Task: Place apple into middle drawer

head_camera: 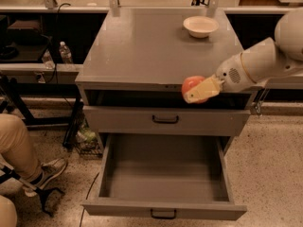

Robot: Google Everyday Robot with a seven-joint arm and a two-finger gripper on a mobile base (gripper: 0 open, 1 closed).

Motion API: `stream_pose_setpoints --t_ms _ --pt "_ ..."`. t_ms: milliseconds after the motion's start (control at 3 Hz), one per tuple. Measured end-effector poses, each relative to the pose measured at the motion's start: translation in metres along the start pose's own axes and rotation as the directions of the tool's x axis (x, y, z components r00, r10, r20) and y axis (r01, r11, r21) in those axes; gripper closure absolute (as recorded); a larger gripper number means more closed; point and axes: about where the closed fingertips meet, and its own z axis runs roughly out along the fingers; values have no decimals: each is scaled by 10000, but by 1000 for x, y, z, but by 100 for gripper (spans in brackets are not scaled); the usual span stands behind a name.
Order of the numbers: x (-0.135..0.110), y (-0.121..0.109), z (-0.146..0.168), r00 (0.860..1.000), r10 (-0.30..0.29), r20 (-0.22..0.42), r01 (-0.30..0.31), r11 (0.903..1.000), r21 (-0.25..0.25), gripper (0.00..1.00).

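Note:
The red-orange apple (192, 86) is held in my gripper (198, 91), whose cream fingers are shut on it. It hangs in front of the cabinet's front edge, above the closed upper drawer front (165, 120). The middle drawer (163, 174), a wide deep grey tray with a black bar handle, is pulled fully open below and shows nothing inside. My white arm (258, 63) reaches in from the right.
A shallow white bowl (200, 26) sits on the grey cabinet top (142, 46) at the back right. A person's leg and shoe (28, 160) are at the lower left. A water bottle (65, 52) stands on a shelf to the left.

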Motion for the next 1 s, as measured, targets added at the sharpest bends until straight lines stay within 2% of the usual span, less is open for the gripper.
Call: stream_pose_setpoints --t_ms 333,667,1000 --pt "34 7 8 9984 543 -150 -544 9985 -78 100" --pt "68 10 27 9946 965 -384 -973 9951 -174 100" --pt "101 4 57 9902 1315 -468 -1334 9903 -392 100"
